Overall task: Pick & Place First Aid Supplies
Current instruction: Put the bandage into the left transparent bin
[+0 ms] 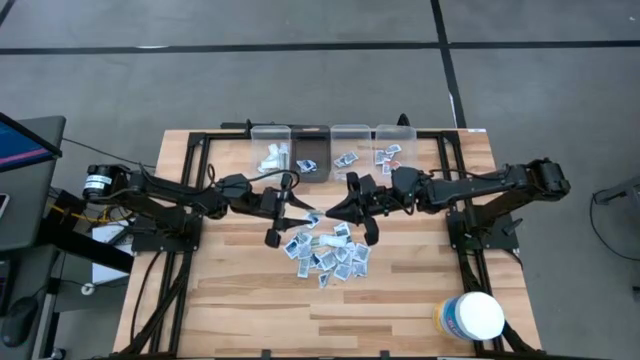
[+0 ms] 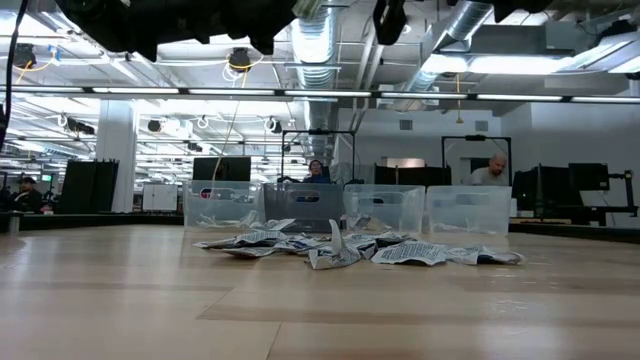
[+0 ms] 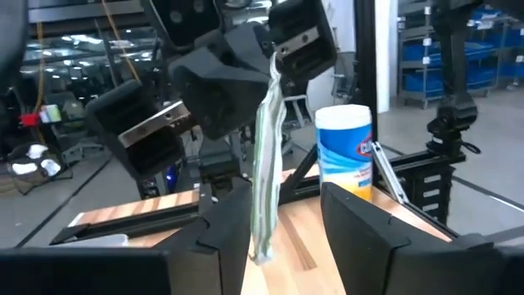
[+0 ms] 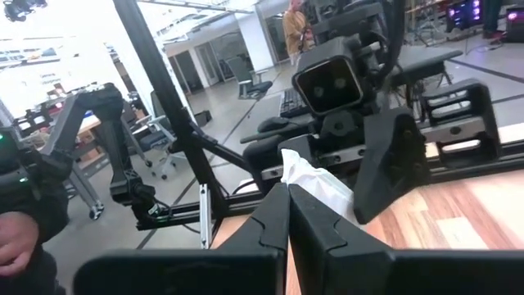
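Packets (image 1: 328, 255) lie in a loose heap mid-counter (image 1: 400, 300), overlapping, so a count is not possible; print is too small to read. The low view shows the same heap (image 2: 350, 250) crumpled flat on the wood, w/ three clear bins (image 2: 385, 208) and a dark one behind it.

From above, the bins (image 1: 270, 145) sit in a row at the far edge. One holds pale pieces, the others a few printed packets (image 1: 345, 158); exact contents are hard to make out.

One packet (image 4: 315, 182) is up off the counter between the two arms. The right claw (image 4: 286, 201) has its fingers closed tight on the packet's edge, w/ white paper sticking out past the tips. In the left wrist view the same packet (image 3: 266, 160) hangs as a thin edge-on strip from that claw, its lower end down between the left claw's fingers (image 3: 221, 238). The left claw (image 3: 282, 233) is partly open, and contact w/ the paper cannot be made out.

From above, the left claw (image 1: 290, 215) and right claw (image 1: 350, 210) face each other close together, just above the heap's far side; the held packet (image 1: 314, 217) is barely visible there.

Tub (image 1: 472, 316) stands near the counter's front right corner, well apart from the heap, partly hiding the arm frame. It also shows beyond the packet in the left wrist view (image 3: 344, 152).

People in the room behind are too far off to detail.
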